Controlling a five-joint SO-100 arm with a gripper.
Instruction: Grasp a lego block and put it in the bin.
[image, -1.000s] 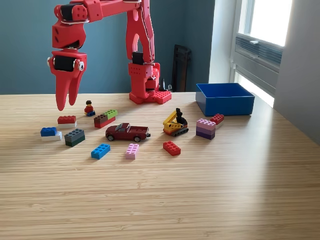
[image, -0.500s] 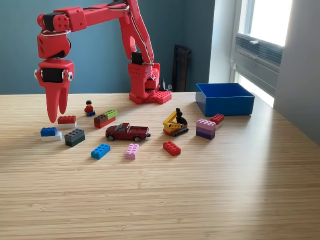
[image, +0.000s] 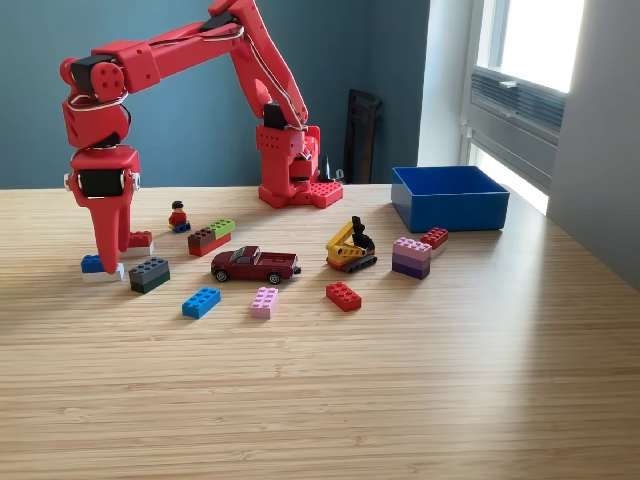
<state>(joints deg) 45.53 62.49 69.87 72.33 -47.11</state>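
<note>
Low front view across table (image: 400, 400); arm (image: 180, 60) opposite

Plastic on wood grain, mostly matt.
Table (image: 420, 400): pale wood, fine straight grain, smooth, soft sheen where window light falls. Arm (image: 200, 50): red plastic, matt, printed look. Bin (image: 450, 205): bright blue plastic, smooth walls. Lego bricks, e.g. blue brick (image: 201, 302): studded plastic, slight gloss. Toy car (image: 255, 264): dark red, glossy finish.

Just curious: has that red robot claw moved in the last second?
Yes. The red gripper went down and toward the exterior view's left, away from the blue plastic bin.
</note>
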